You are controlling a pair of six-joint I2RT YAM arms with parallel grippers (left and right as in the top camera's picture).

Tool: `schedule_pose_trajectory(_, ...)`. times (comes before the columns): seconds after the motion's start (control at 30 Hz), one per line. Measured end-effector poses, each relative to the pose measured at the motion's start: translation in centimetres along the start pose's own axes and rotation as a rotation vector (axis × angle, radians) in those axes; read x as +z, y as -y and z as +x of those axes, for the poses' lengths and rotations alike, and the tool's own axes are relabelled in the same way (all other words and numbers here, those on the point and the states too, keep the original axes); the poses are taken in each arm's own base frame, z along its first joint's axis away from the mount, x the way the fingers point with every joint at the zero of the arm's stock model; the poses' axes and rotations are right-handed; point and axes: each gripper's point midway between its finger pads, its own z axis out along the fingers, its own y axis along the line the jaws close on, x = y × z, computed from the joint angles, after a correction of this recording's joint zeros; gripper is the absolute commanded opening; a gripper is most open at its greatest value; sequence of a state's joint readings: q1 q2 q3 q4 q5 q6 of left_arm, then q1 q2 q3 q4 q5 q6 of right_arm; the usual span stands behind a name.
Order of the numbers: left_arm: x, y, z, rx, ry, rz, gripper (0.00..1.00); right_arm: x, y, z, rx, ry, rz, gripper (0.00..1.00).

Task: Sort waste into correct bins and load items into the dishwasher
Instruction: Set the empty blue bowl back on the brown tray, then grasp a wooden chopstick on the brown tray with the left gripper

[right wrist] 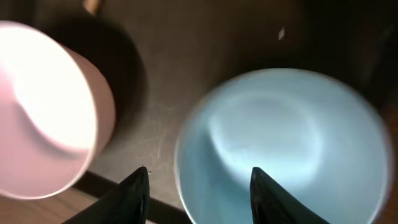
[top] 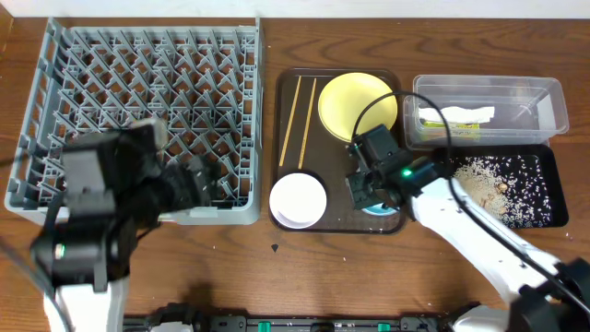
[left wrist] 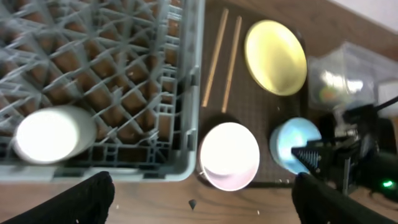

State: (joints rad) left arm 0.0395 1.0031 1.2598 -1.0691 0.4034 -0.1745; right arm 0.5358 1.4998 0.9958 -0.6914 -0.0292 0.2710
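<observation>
Blue bowl (right wrist: pixel 280 143) sat in the tray's (top: pixel 334 159) front-right corner, and your right gripper (right wrist: pixel 200 186) hung directly over it, jaws apart, gripping nothing. In the wrist view one fingertip (right wrist: pixel 134 199) lay outside the bowl's rim and the other over its hollow, so you looked lined up for a rim pinch (a sensible grasp on a thin-walled bowl).

To do it well, you needed to come straight down until the rim sat deep between the fingers, close firmly, then lift clear of the tray's lip before swinging left toward the rack (top: pixel 32 101). The white bowl (top: pixel 298 199) stood at the tray's front-left corner, near enough that the outer finger had to be kept from nudging it.

Your right arm reached in from the tray's right side, wrist bent down, its camera looking almost straight into the bowl. Your left gripper (left wrist: pixel 202 196) hovered left of the tray, over the rack's front wall, fingers spread wide and empty; a cup (left wrist: pixel 50 134) sat inside the rack just beyond that wall.
</observation>
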Motion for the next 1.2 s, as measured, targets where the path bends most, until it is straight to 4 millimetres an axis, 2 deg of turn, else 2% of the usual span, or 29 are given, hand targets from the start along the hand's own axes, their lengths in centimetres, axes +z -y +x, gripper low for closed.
schedule_pose_trajectory(0.1, 1.7, 1.7, -0.8, 0.064, -0.058, 0.005, 0.9, -3.0, 0.4, -2.5, 0.042, 0.087, -0.032, 0.47)
schedule_pose_trajectory(0.2, 4.2, 3.7, -1.5, 0.17, -0.101, -0.037, 0.9, -7.8, 2.0, -5.7, 0.136, 0.225, -0.07, 0.46)
schedule_pose_trajectory(0.27, 6.4, 4.6, -1.8, 0.233, -0.116, -0.077, 0.86, -10.9, 3.5, -7.2, 0.2, 0.315, -0.092, 0.46)
schedule_pose_trajectory(0.37, 10.3, 5.6, -2.0, 0.306, -0.131, -0.13, 0.81, -13.5, 5.2, -7.9, 0.259, 0.384, -0.112, 0.47)
schedule_pose_trajectory(0.57, 20.8, 7.0, -1.9, 0.383, -0.151, -0.168, 0.72, -13.2, 5.4, -6.6, 0.279, 0.33, -0.132, 0.47)
schedule_pose_trajectory(0.73, 27.2, 6.3, -0.6, 0.397, -0.186, -0.183, 0.65, -13.0, 5.2, -5.9, 0.28, 0.298, -0.139, 0.47)
schedule_pose_trajectory(0.8, 28.6, 6.0, -0.3, 0.398, -0.19, -0.187, 0.58, -12.9, 5.2, -5.8, 0.279, 0.296, -0.141, 0.47)
schedule_pose_trajectory(0.97, 31.7, 5.5, 0.4, 0.398, -0.193, -0.185, 0.53, -12.9, 5.2, -5.8, 0.276, 0.295, -0.141, 0.47)
schedule_pose_trajectory(1.2, 35.2, 4.7, 3.6, 0.389, -0.281, -0.148, 0.47, -12.9, 5.2, -5.6, 0.274, 0.288, -0.14, 0.48)
